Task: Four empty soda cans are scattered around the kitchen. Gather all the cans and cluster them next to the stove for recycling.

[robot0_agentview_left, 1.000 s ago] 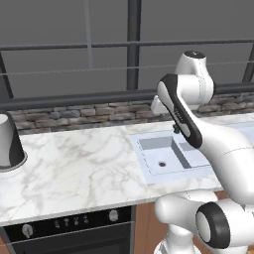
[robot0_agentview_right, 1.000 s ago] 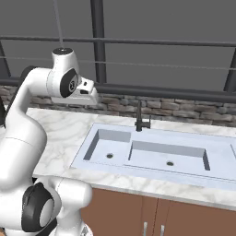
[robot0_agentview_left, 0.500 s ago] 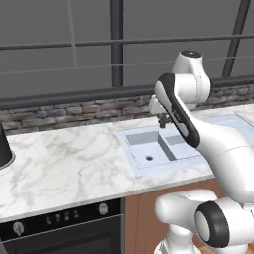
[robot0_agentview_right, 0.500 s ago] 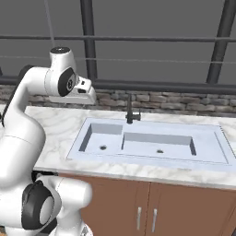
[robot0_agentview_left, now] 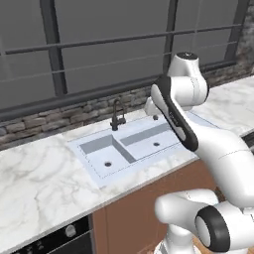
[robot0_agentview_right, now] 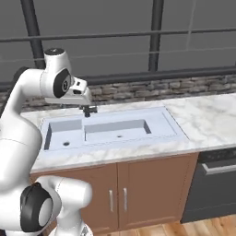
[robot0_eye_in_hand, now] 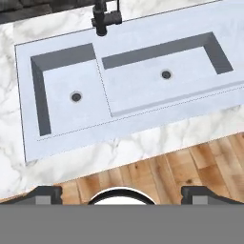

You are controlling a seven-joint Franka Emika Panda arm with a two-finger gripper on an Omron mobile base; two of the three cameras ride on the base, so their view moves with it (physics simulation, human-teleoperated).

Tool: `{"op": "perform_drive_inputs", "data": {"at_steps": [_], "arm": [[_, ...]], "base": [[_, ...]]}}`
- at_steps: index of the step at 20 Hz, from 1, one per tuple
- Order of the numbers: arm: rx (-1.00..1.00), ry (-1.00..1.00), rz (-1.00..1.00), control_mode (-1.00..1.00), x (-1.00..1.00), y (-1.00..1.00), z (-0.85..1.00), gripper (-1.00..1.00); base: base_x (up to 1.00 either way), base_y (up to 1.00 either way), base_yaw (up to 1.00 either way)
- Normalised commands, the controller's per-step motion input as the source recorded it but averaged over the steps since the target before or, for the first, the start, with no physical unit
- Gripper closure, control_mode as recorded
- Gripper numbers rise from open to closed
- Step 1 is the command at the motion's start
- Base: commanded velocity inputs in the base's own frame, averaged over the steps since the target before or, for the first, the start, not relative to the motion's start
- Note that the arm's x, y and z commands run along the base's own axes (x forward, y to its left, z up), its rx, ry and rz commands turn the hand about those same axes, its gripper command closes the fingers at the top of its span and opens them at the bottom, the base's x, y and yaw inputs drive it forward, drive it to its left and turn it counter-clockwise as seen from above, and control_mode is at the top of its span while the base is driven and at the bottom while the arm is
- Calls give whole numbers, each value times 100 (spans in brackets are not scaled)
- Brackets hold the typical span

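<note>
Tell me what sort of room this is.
A home kitchen, most likely: a pale two-basin sink with a dark faucet set in a white marble counter, with brown wooden cabinets beneath.

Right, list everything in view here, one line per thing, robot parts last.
sink: one, pale blue-grey, two basins, set into the counter below the window
faucet: one, black, at the back edge of the sink
counter: one, white marble, running along the wall
brick backsplash: one strip, grey-brown, behind the counter
window: one, dark frames, above the backsplash
cabinet doors: two, brown wood, under the sink
dishwasher: one, dark, right of the cabinets
oven front: one, black, knobs, under the counter
pincer: one, dark tips, open, above the floor in front of the counter
</note>
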Motion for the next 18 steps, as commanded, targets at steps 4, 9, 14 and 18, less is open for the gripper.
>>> {"op": "perform_drive_inputs", "data": {"at_steps": [4,9,14,18], "arm": [[0,0,0,100,0,0,0,-100],[0,0,0,100,0,0,0,-100],[0,0,0,100,0,0,0,-100],[0,0,0,100,0,0,0,-100]], "base": [[0,-51,-63],[0,-59,-61],[9,-52,-58],[34,-54,-46]]}}
